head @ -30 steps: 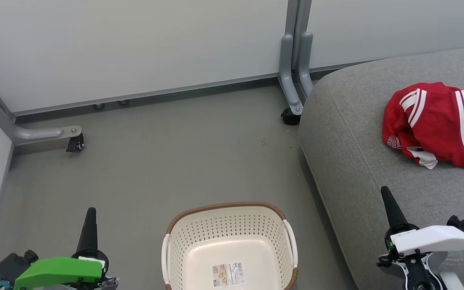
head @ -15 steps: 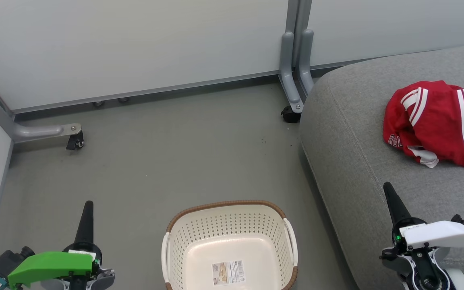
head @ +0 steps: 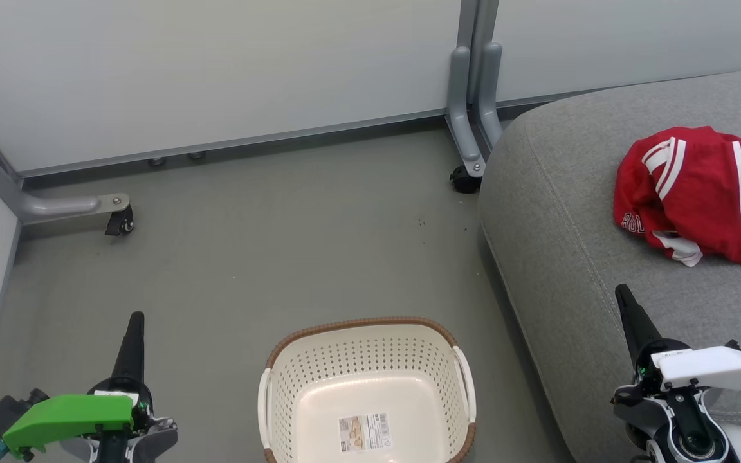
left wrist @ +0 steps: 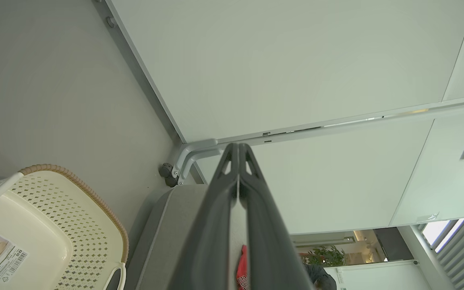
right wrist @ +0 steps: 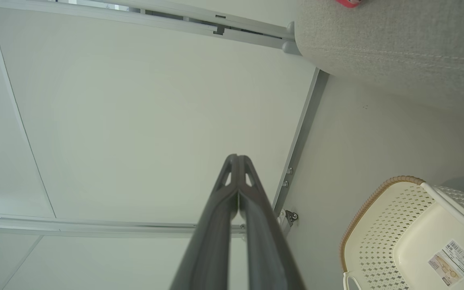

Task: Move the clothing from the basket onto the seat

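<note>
The red clothing with white stripes lies in a crumpled heap on the grey seat at the right. On the floor at the bottom centre stands the cream basket with a brown rim, holding just a label sticker. My left gripper is shut and empty at the lower left, left of the basket. My right gripper is shut and empty over the seat's front part, below the clothing. The basket and a sliver of red clothing appear in the left wrist view, the basket also in the right wrist view.
Pale partition panels close the back and left. Their grey feet with black casters rest on the grey floor. The seat's rounded left edge borders the floor beside the basket.
Both grippers stay shut and have shifted slightly: the left one further left and up the view, the right one a little up and right. The whole picture has drifted a bit.
</note>
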### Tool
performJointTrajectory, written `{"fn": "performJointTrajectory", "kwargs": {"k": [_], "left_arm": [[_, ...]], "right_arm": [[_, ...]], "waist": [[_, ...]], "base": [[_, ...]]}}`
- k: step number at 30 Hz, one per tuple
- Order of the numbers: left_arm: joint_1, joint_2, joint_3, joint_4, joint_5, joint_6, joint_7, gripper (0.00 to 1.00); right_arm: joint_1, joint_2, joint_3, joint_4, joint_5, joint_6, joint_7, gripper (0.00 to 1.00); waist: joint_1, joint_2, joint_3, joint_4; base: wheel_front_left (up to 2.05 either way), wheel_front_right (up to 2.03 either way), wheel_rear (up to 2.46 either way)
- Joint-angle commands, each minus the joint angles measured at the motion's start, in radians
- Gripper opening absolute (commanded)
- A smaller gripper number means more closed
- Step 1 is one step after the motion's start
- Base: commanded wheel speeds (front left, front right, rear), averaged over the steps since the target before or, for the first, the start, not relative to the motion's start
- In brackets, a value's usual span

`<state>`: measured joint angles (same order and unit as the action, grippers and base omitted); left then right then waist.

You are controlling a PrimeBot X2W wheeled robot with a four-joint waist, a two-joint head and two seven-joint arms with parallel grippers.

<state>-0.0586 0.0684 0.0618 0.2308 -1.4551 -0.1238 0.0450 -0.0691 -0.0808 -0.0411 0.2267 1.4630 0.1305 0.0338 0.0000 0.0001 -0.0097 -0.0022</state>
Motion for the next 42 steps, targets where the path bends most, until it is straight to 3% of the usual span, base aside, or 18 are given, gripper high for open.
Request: {"fn": "performJointTrajectory", "kwargs": {"k": [1, 24, 42], "left_arm": [[-0.026, 0.003, 0.006, -0.001, -0.024, -0.006, 0.008, 0.00], [-0.058, -0.002, 0.031, 0.015, -0.181, -0.010, 0.053, 0.00], [-0.055, -0.004, 0.037, 0.015, -0.172, -0.010, 0.057, 0.00]], "right_arm": [[-0.020, -0.003, -0.005, 0.001, 0.023, 0.000, 0.005, 0.00], [-0.042, 0.002, -0.036, 0.017, 0.186, 0.000, 0.054, 0.00], [-0.041, 0.008, -0.044, 0.018, 0.173, 0.000, 0.059, 0.00]], "waist": [[0.0000, -0.0001, 0.001, 0.000], [0.0000, -0.0001, 0.013, 0.002], [0.0000, -0.0001, 0.013, 0.002]], "base": [[0.00, 0.00, 0.00], [0.00, 0.00, 0.00], [0.00, 0.00, 0.00]]}}
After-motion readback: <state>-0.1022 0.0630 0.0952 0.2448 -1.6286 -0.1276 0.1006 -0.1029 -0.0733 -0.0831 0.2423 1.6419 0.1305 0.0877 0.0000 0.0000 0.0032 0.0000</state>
